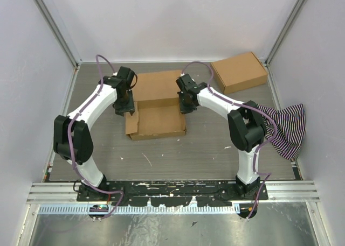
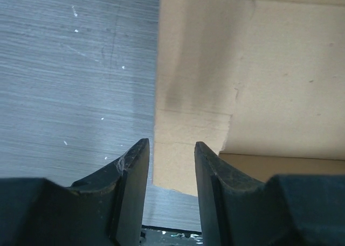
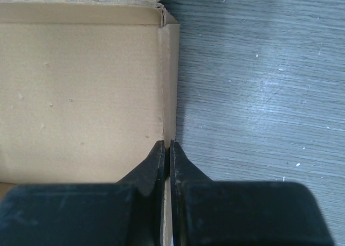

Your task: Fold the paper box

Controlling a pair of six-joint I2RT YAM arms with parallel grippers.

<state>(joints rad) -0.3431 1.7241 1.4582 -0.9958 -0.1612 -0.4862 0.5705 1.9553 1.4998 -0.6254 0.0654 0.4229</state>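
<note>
The paper box lies partly opened on the middle of the table, a brown die-cut mailer with its flaps spread. My left gripper is at the box's left edge. In the left wrist view it is open, its fingers straddling the left side flap without closing on it. My right gripper is at the box's right edge. In the right wrist view it is shut on the thin raised right side wall, next to the inner panel.
A compact flat brown carton lies at the back right. A black-and-white striped cloth hangs at the right wall. White walls and metal rails close in the grey table.
</note>
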